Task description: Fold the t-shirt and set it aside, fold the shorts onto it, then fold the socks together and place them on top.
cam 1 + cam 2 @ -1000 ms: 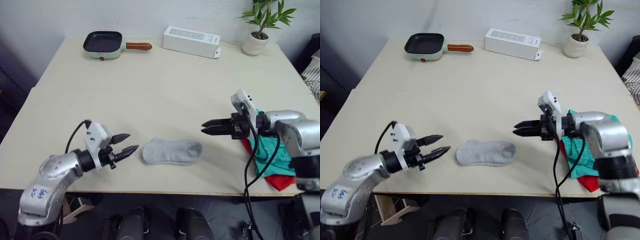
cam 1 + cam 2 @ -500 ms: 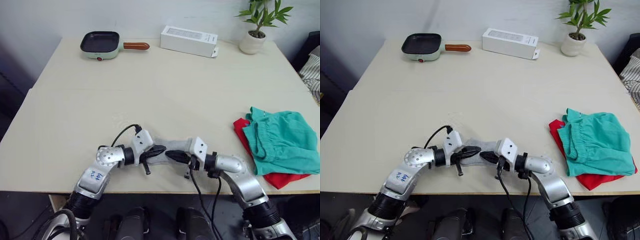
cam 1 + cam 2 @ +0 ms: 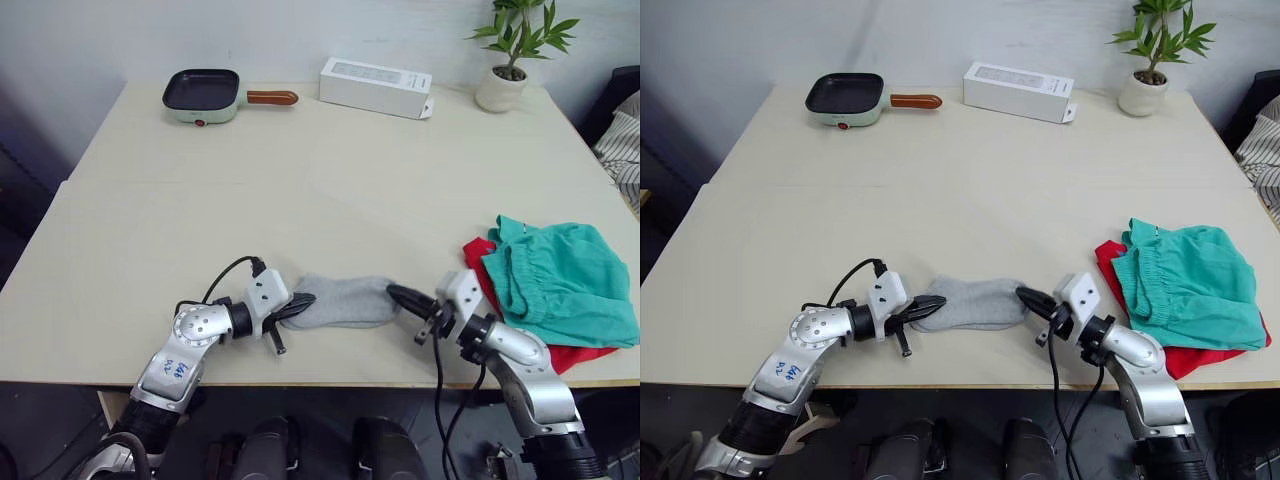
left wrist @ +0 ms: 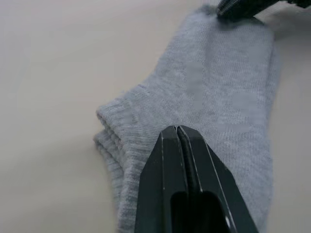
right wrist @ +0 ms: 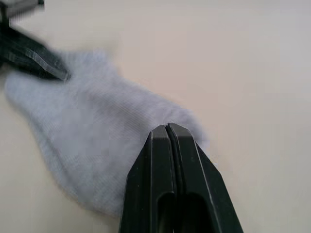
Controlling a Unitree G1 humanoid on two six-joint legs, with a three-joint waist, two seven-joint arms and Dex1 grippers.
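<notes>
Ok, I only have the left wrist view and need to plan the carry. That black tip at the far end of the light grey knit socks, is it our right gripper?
Observer: Yes. The right gripper sits at the toe end of the light grey knit socks, fingers shut, facing the left gripper at the cuff end.
Operator: Where is the pile?
Observer: The teal fabric shorts lie near the right edge of the pale wooden table, to the right of the right gripper.
Operator: Is the tee under them?
Observer: Yes. The bright red cotton t-shirt shows from beneath the shorts along their left and near edges.
</notes>
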